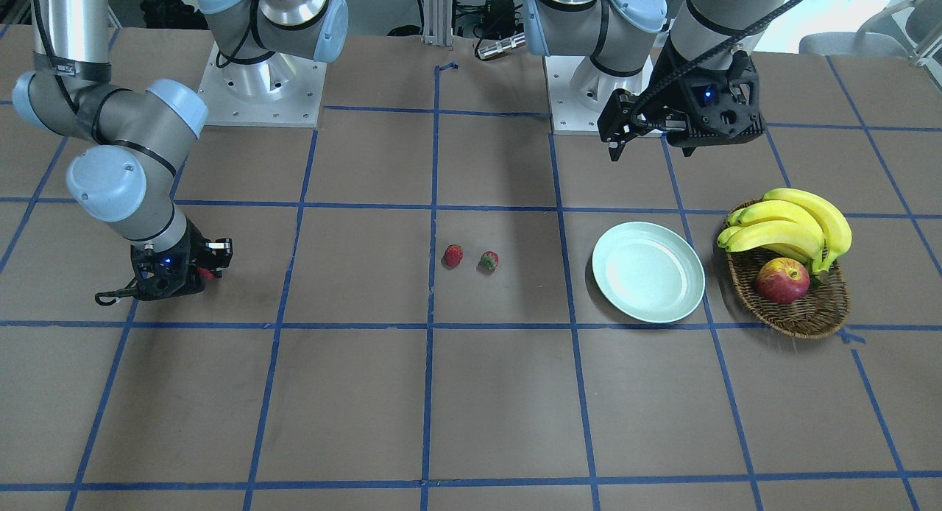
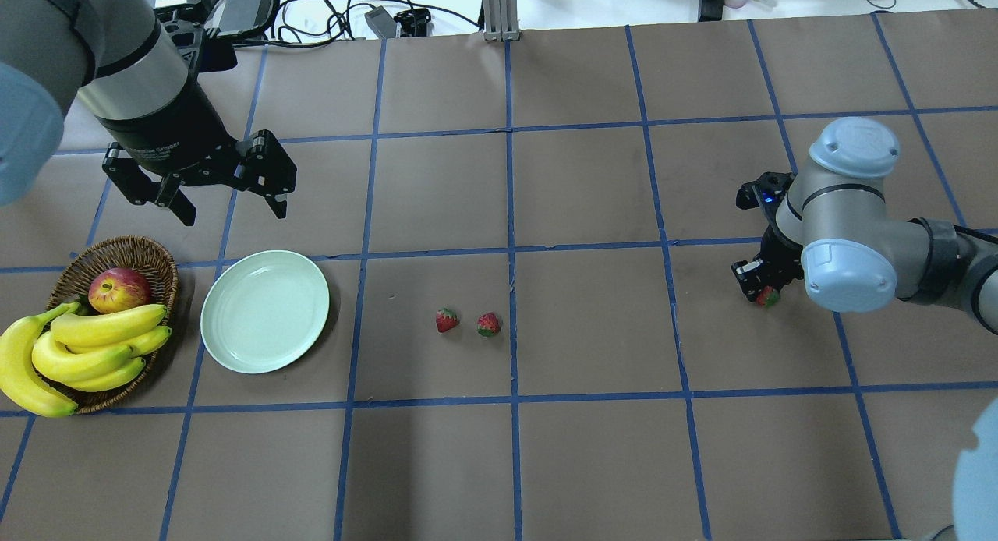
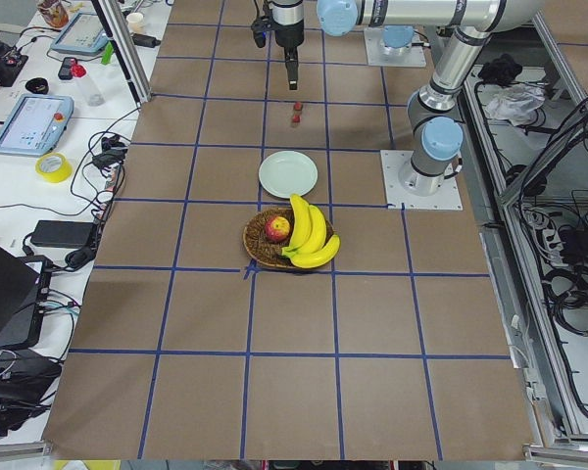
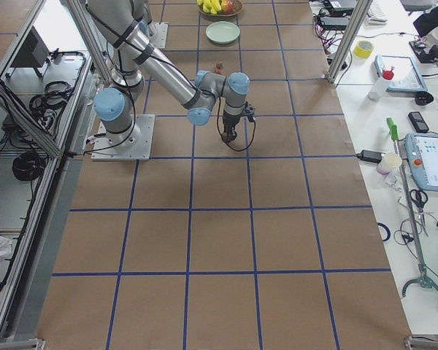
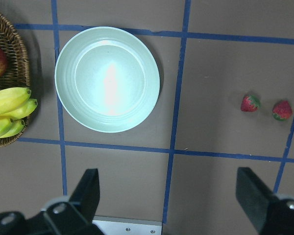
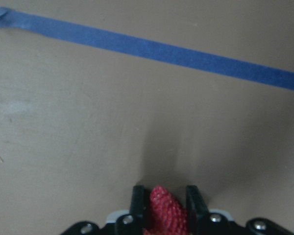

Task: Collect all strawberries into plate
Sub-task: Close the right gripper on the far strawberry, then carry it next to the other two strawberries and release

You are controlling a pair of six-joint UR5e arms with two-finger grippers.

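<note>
While the brown paper table top [image 1: 368,393] is lying flat under a grid of blue tape lines [image 1: 434,327], the front view is showing the right gripper [image 1: 204,274] low at the table's left, pinching the held strawberry [image 1: 207,273]. Mid-table, the near-plate strawberry [image 1: 489,261] and the second strawberry [image 1: 453,255] are lying side by side, apart from each other. The plate [image 1: 647,272] is sitting to their right, bare, just beside the wicker basket [image 1: 809,316] carrying bananas [image 1: 791,227] and an apple [image 1: 781,280].

Overhead: the left gripper [image 2: 231,206] is hanging high over the left side, jaws spread wide, touching nothing.

Left side view: work benches with a tablet [image 3: 31,122] and a yellow tape roll [image 3: 52,166] are running along the left side.

Left wrist: the near-plate strawberry is showing green on its side away from the plate; the other's cap direction is unclear.

Right wrist: the held strawberry's long axis is running along the fingers [image 6: 138,203], red tip pointing toward the paper.
</note>
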